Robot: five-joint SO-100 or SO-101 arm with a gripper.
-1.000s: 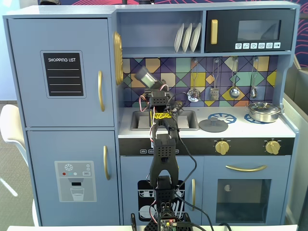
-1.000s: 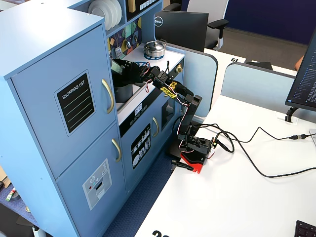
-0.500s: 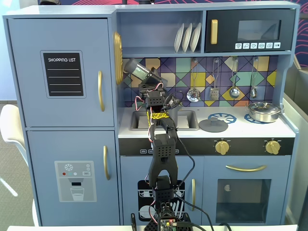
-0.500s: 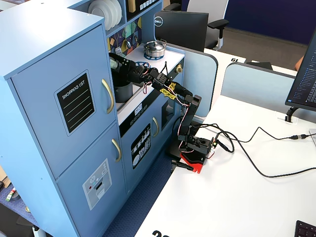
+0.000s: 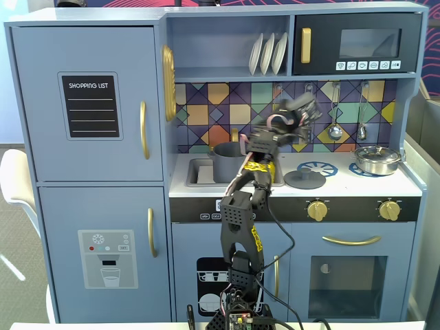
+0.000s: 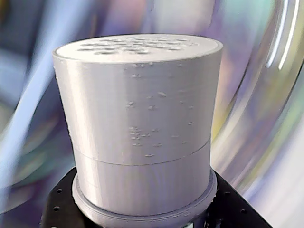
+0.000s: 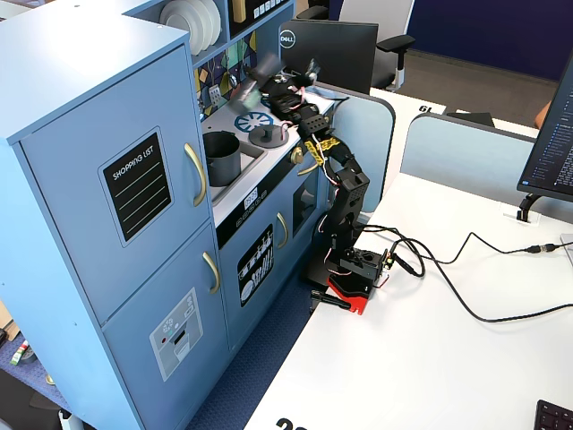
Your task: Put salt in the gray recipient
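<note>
The salt fills the wrist view as a pale gray cylinder with a perforated top, its base gripped between the black jaws. In a fixed view my gripper is shut on the salt, blurred by motion, up by the tiled wall above the flat lid and to the right of the pot. The gray recipient stands in the sink, left of and lower than the gripper. From the side, the gray recipient sits nearer the fridge, and the gripper holds the salt farther back.
A flat gray lid lies on the counter right of the sink. A shiny silver lidded pan sits at the far right. Utensils hang on the tiled wall close to the gripper. Plates stand on the shelf above.
The arm has swung from the left, above the sink, to the right over the stove area, carrying the salt. The pot is now uncovered in view.
</note>
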